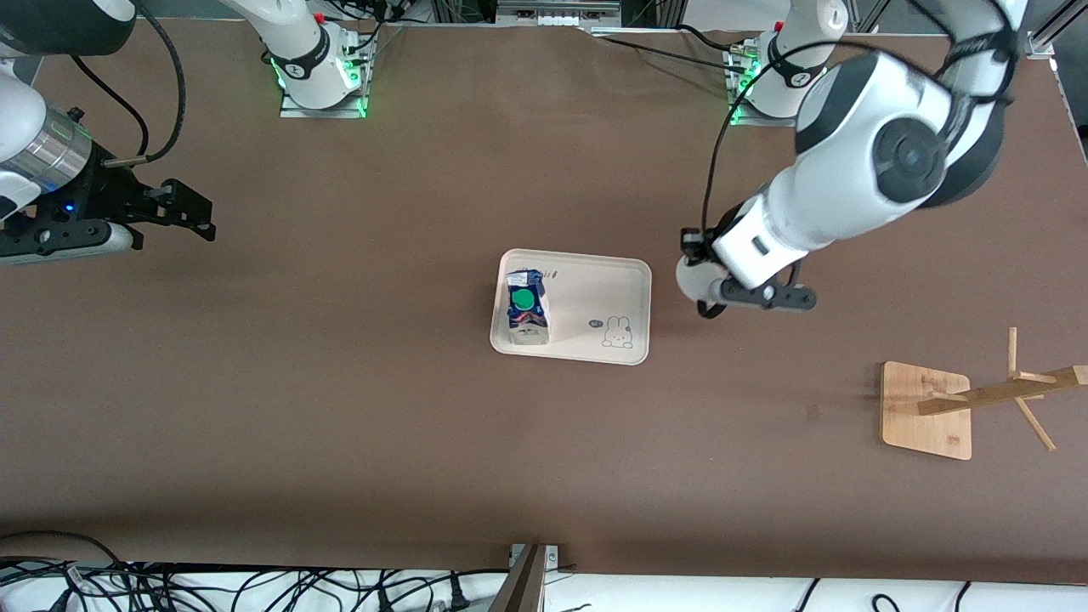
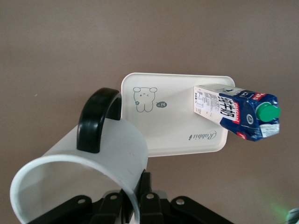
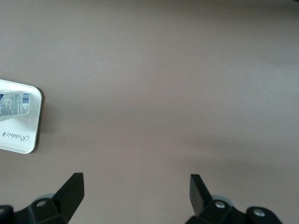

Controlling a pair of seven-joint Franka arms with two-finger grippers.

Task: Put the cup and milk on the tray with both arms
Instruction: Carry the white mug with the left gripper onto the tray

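Observation:
The cream tray [image 1: 586, 293] lies mid-table. The milk [image 1: 527, 306] stands on it at the edge toward the right arm's end, green cap up. My left gripper [image 1: 712, 296] is shut on the wall of the white cup [image 1: 693, 278] and holds it over the bare table just beside the tray, toward the left arm's end. In the left wrist view the fingers [image 2: 149, 198] pinch the cup [image 2: 93, 158] at its rim, black handle up, with the tray [image 2: 173, 133] and milk [image 2: 236, 114] past it. My right gripper [image 1: 191, 217] is open and empty toward the right arm's end; it waits.
A wooden rack with a square base [image 1: 926, 408] stands toward the left arm's end, nearer the front camera than the tray. The right wrist view shows open fingers [image 3: 72, 191] over bare brown table, with a corner of the tray [image 3: 18, 137] at the picture's edge.

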